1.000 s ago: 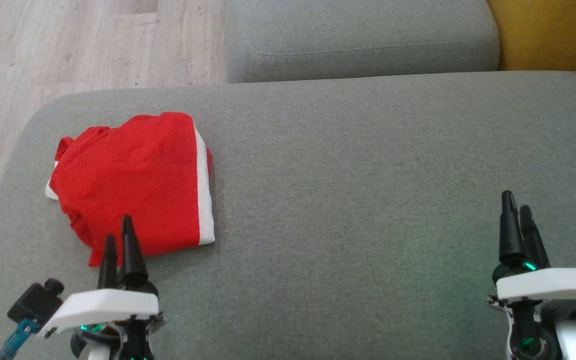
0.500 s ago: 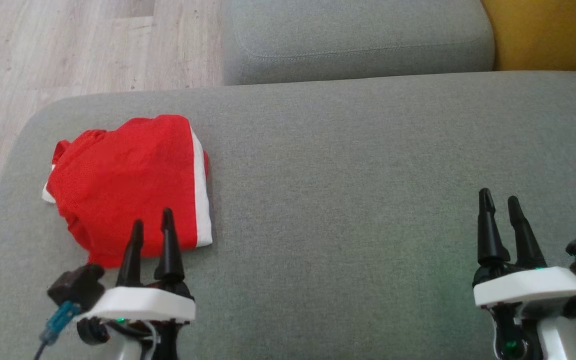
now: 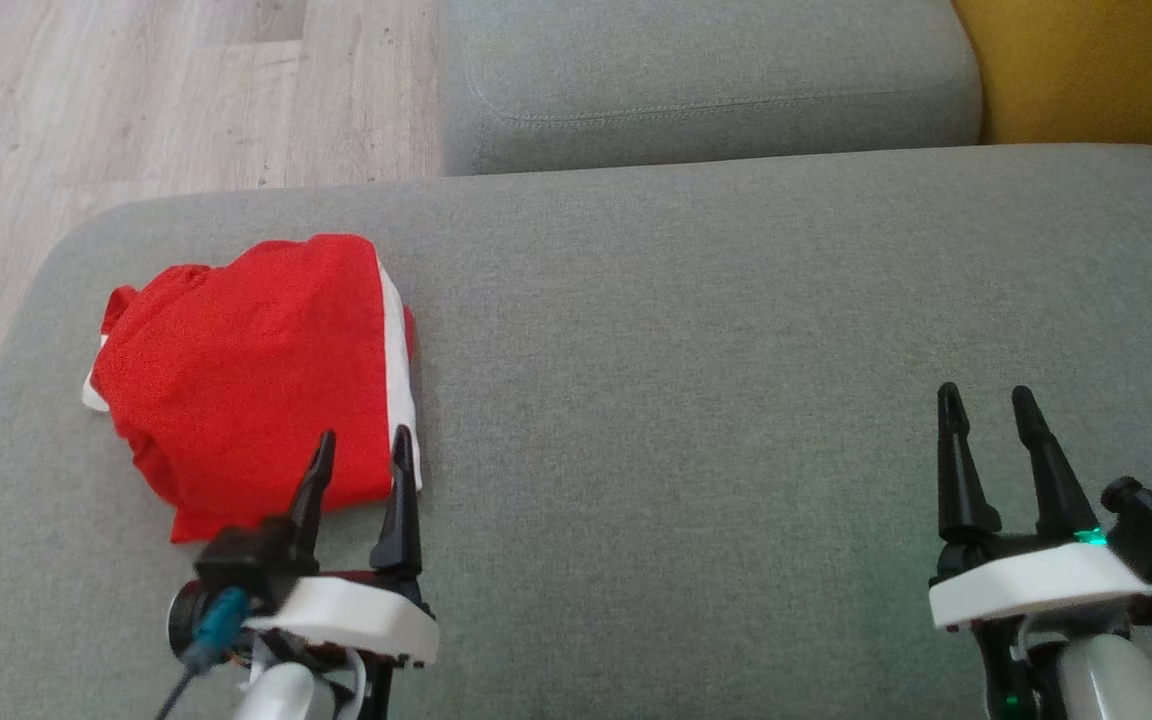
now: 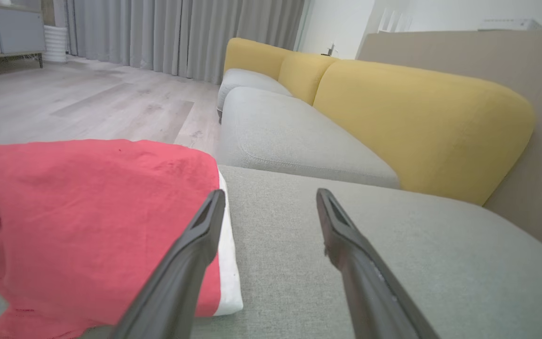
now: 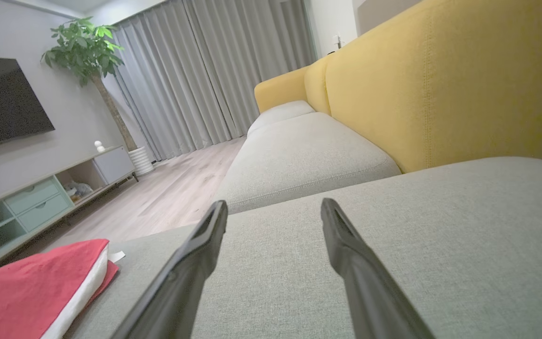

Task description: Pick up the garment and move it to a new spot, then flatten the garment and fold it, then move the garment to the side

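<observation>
The red garment lies in a compact, loosely folded bundle on the grey seat cushion. A white band runs down the edge that faces the open middle of the seat. In the head view, the near right corner of the bundle sits just ahead of the left gripper and partly behind its fingertips. In the left wrist view, the white edge runs beside the left-hand finger, and the gap between the jaws opens mostly onto bare cushion just to the right of the cloth.

The cloth looks thin, light and limp, with soft wrinkles and rounded folds. It should weigh almost nothing, but it will likely sag, slide and come unfolded if lifted by one layer. The white-banded edge looks the firmest place to take hold, since several layers stack there. The fingers would need to pinch through the whole stack and press slightly into the yielding cushion. A second hold on the far corner would keep the bundle's shape.

The left gripper's jaws stand wide and hold nothing. The right gripper is equally wide and empty over bare cushion, with the garment well apart to its left. Beyond its jaws lie a second grey cushion, the yellow backrest and the wooden floor.
</observation>
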`<state>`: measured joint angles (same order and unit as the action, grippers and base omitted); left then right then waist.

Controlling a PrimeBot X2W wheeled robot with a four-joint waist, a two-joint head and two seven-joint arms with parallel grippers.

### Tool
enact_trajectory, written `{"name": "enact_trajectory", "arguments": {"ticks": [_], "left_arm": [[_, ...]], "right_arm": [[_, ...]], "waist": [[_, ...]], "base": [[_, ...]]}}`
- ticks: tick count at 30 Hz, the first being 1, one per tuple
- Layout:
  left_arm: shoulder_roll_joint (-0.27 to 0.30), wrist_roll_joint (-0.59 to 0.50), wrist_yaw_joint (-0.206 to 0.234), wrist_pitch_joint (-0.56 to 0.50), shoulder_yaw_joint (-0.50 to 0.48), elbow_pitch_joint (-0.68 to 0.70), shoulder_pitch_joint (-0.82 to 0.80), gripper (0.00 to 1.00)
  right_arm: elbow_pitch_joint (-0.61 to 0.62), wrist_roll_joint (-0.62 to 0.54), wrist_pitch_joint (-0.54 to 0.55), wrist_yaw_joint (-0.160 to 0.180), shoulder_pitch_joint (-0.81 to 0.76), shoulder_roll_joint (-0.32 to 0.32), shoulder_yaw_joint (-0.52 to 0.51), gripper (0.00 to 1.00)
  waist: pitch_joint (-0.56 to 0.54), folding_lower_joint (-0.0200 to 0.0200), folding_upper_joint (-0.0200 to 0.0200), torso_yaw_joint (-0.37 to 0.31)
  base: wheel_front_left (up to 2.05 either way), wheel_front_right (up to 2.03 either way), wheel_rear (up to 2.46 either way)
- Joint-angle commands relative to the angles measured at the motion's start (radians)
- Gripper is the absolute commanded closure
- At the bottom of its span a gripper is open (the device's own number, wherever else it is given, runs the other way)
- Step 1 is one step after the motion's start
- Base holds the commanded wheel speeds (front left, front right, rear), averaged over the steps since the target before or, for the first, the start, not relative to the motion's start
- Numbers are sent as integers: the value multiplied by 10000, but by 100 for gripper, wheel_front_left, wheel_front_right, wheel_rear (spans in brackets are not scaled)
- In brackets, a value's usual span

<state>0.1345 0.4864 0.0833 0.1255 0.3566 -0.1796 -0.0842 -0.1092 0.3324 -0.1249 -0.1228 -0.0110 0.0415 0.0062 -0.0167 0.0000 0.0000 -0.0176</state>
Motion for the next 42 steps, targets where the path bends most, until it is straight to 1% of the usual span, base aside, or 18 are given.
{"name": "enact_trajectory", "arguments": {"ticks": [1,3,4,7,14,17,19,24,30,33,37,42], "left_arm": [[264,-568,200,161,26,189,-662,0],[382,-984,400,221,246,-69,-740,0],[382,-984,400,221,246,-69,-740,0],[465,-1472,638,310,575,-311,-893,0],[667,-2399,984,518,1282,-801,-1218,0],[710,-2668,1169,637,1542,-861,-1312,0],[629,-2489,1208,695,1492,-867,-1254,0],[357,-1638,918,844,1073,-607,-938,0],[60,-1136,518,1022,481,-663,-549,0],[-54,-1188,297,1111,458,-1007,-411,0],[-176,-1342,97,1230,604,-1706,-398,0],[-268,-1674,21,1363,736,-2206,-565,0]], "right_arm": [[425,-536,-175,-53,255,67,162,0],[443,-934,-234,-55,243,68,150,0],[443,-934,-234,-55,243,68,150,0],[493,-1512,-322,-56,227,69,124,0],[612,-2864,-529,-61,185,73,210,0],[702,-3450,-647,-63,147,75,253,0],[693,-3650,-705,-65,118,76,156,0],[616,-3612,-853,-68,52,78,98,0],[201,-2665,-1030,-72,-61,81,-5,0],[-164,-2466,-1118,-73,-140,83,155,0],[-626,-2763,-1237,-76,-182,85,411,0],[-993,-3015,-1368,-79,-128,87,592,0]], "waist": [[-19,0,0,0],[-34,0,0,1],[-34,0,0,1],[-52,0,0,13],[-87,0,0,66],[-99,0,0,92],[-104,0,0,94],[-97,0,0,71],[-120,0,0,21],[-159,0,0,4],[-208,0,0,-10],[-244,0,0,-6]], "base": [[0,0,0],[0,0,0],[0,0,0],[0,0,0],[0,0,0],[0,0,0],[0,0,0],[0,0,0],[0,0,0],[0,0,0],[0,0,0],[0,0,0]]}}
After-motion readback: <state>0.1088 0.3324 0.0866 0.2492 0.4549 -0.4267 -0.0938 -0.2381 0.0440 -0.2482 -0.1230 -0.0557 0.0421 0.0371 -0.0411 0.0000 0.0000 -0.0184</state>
